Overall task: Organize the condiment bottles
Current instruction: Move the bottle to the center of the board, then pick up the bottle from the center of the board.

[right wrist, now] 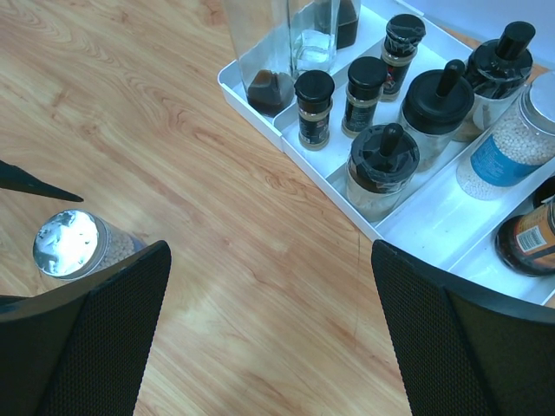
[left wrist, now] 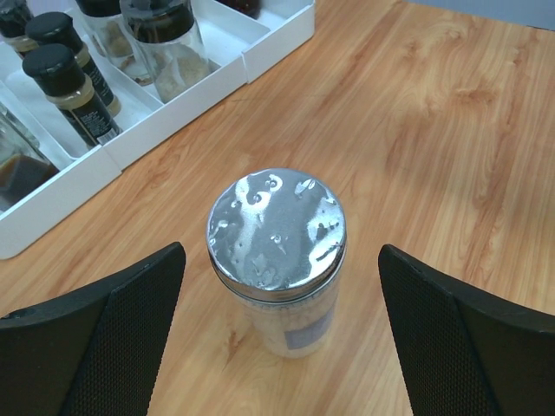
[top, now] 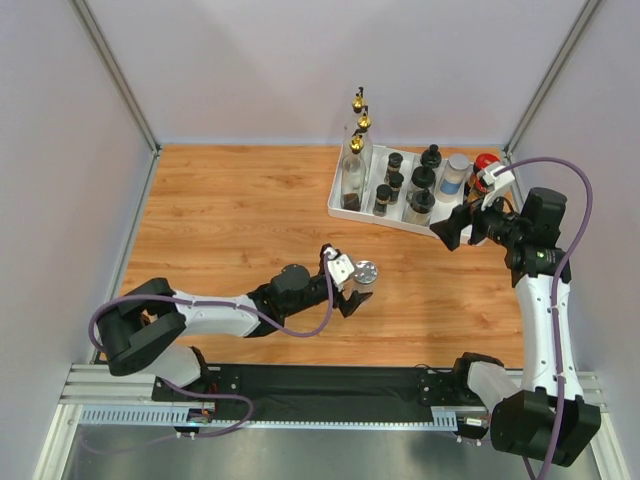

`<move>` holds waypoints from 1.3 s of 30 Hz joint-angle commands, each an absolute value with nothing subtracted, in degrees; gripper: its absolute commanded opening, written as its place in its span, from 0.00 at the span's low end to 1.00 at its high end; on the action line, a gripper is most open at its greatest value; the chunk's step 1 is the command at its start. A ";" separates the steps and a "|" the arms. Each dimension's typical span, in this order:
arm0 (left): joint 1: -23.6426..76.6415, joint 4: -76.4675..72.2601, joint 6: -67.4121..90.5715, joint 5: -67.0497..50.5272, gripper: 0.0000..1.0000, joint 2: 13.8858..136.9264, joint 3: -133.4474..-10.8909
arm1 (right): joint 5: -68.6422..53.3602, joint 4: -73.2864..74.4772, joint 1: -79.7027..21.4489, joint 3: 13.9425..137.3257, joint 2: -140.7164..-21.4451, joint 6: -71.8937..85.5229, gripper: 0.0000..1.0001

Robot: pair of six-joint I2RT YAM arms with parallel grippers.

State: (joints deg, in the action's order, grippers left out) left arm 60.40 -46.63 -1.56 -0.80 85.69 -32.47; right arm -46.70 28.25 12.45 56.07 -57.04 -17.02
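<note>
I make this the last stretch of the sort. One silver-lidded jar (left wrist: 276, 227) stands upright by itself on the counter (top: 230, 220), well apart from the white tray (left wrist: 182, 104) where the other bottles are already lined up in their lanes.

My left tool (left wrist: 282, 260) is spread wide around that jar, one finger on each side with bare wood showing in both gaps. It touches nothing and holds nothing. My right tool (right wrist: 270, 251) hovers above the counter near the tray's right end, also wide open and empty.

The next move, as I judge it, calls for drawing my open left tool back and leaving the jar standing on the counter. Later I would carry the jar to the lane that holds the blue-labelled jar (right wrist: 512, 147). That lane looks to have bare floor at its near end, though the view there is partly cut off.
</note>
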 commanded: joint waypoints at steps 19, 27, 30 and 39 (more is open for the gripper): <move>60.56 -1.87 -9.58 6.48 1.00 46.87 -36.20 | -58.18 30.85 11.60 53.70 -60.55 -28.38 1.00; 51.97 19.32 -7.03 11.60 1.00 38.25 -44.47 | -59.24 30.68 8.27 51.42 -60.82 -33.13 1.00; 46.87 22.06 -5.63 12.22 1.00 34.82 -44.04 | -55.48 30.41 5.64 51.33 -61.00 -33.75 1.00; 36.40 27.16 -0.53 12.13 1.00 31.64 -41.05 | -36.66 35.06 -11.94 52.91 -61.52 -43.85 1.00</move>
